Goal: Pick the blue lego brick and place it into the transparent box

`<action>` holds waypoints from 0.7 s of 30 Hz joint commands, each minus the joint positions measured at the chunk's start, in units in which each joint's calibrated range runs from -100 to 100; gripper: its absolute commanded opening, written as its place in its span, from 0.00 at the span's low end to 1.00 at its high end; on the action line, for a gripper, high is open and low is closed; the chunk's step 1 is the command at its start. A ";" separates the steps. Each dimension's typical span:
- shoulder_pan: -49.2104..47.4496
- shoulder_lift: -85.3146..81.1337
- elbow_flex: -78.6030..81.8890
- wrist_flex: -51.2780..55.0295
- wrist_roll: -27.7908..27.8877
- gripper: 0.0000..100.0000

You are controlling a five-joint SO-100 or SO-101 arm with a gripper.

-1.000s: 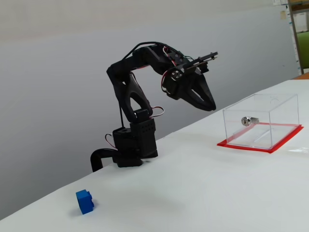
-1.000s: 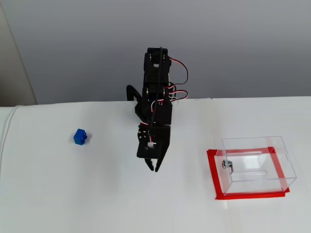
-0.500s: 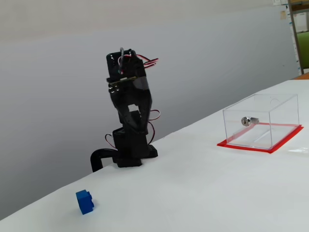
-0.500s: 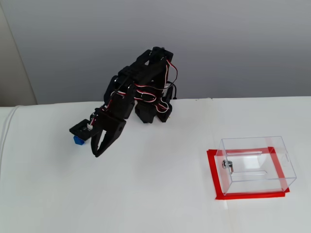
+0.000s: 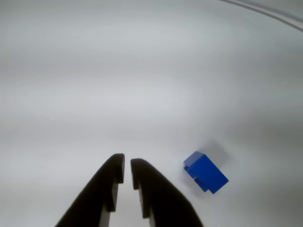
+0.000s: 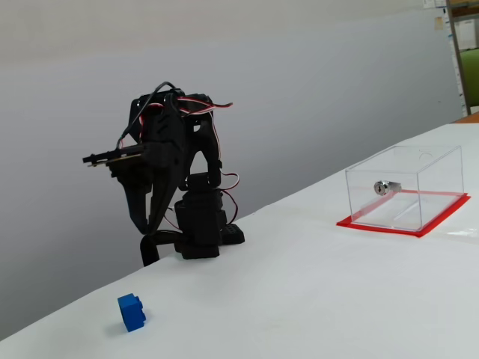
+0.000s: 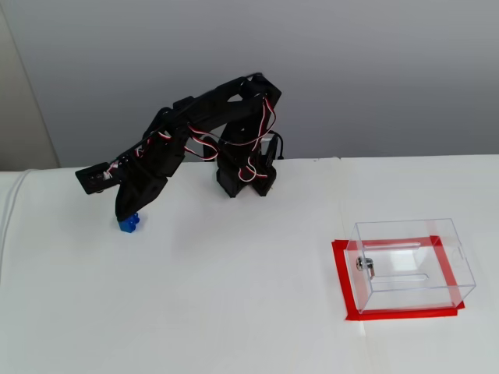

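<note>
While the black two-finger gripper [image 5: 127, 165] reached out over the white table [image 7: 234, 312], its dark tapered fingers [image 5: 106, 187] stood almost pressed together in the wrist view, with only a thin slit of table showing between the tips and nothing pinched there. The small bright blue plastic lego brick [image 5: 205, 172] lay on the table to the right of those tips in that view, near them but apart, tilted so that one corner pointed up the frame, with a soft shadow behind it. In a fixed view from the side the brick [image 6: 132, 312] sat alone near the table's left edge, below and in front of the gripper [image 6: 142, 224], which hung clear above the surface. In a fixed view from above, the black jointed arm [image 7: 203, 125] with its red and white wires stretched left from its base, and the gripper [image 7: 125, 210] overlapped the top of the brick [image 7: 129, 224], so only the brick's lower part showed; contact could not be judged from that angle. The clear plastic rectangular box [image 7: 413, 263] with the red flat base edge stood well apart from the brick, far to its right in that view, with a small silver metal lock [image 7: 364, 266] on its left wall. From the side the box [image 6: 404, 188] looked empty apart from that lock [image 6: 385, 186].
</note>
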 commanded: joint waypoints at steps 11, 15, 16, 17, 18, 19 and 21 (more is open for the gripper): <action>9.56 -0.18 3.15 0.17 -0.24 0.02; 11.19 -0.18 3.15 0.17 -0.24 0.02; 11.56 -0.18 3.15 0.17 -0.24 0.02; 11.93 -0.09 3.24 0.17 -0.24 0.02; 12.00 -0.09 3.61 0.17 -0.24 0.02; 12.23 -0.09 3.88 0.17 -0.24 0.02; 12.23 -0.09 4.60 0.25 -0.24 0.02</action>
